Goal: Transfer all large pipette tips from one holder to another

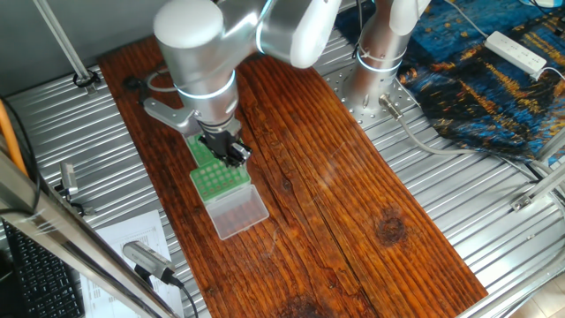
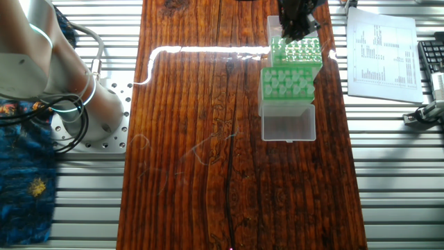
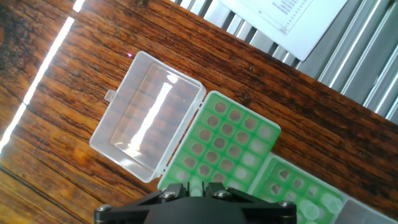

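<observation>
Black two-finger gripper (image 3: 189,198): its fingers show at the bottom edge of the hand view, directly above a green rack; a pale tip is between them.

Green plastic rack with a grid of round holes (image 3: 227,146): on the dark wooden tabletop (image 1: 353,203), its clear hinged lid (image 3: 148,116) lying open and flat beside it.

Second green rack (image 3: 298,190): touching the first at an edge, partly cut off in the hand view.

Large pale-green translucent pipette tips (image 2: 298,50): seated wide ends up in the second rack; exact count unclear.

Silver robot arm (image 1: 199,53): bent over the racks.

Printed white paper sheet (image 2: 381,52): on the ribbed metal surface (image 1: 494,212) next to the wood.
</observation>
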`<action>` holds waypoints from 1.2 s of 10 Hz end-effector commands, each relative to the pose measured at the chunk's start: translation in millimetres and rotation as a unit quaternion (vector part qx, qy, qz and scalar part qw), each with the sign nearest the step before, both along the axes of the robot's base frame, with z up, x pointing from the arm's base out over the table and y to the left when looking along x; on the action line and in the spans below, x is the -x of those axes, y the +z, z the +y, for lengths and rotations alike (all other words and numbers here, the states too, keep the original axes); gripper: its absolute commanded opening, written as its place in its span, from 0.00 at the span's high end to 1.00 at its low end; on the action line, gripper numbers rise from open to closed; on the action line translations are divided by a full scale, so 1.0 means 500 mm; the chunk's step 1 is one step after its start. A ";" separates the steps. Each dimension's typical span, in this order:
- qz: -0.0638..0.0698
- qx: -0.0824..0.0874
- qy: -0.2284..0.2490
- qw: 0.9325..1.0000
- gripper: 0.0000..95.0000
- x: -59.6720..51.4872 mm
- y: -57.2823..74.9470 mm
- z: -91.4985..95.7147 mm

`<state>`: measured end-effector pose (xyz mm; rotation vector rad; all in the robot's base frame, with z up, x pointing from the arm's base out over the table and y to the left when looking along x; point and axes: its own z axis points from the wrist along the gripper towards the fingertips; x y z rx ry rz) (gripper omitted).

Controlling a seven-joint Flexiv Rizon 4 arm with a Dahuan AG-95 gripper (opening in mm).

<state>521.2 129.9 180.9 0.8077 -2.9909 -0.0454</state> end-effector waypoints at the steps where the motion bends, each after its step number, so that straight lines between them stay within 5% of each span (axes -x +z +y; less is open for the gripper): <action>1: 0.002 -0.001 0.001 1.000 1.00 -0.003 0.010 -0.002; 8: 0.013 -0.004 0.019 1.000 1.00 -0.018 0.102 -0.005; 12: 0.030 -0.007 0.028 0.999 1.00 -0.032 0.171 -0.015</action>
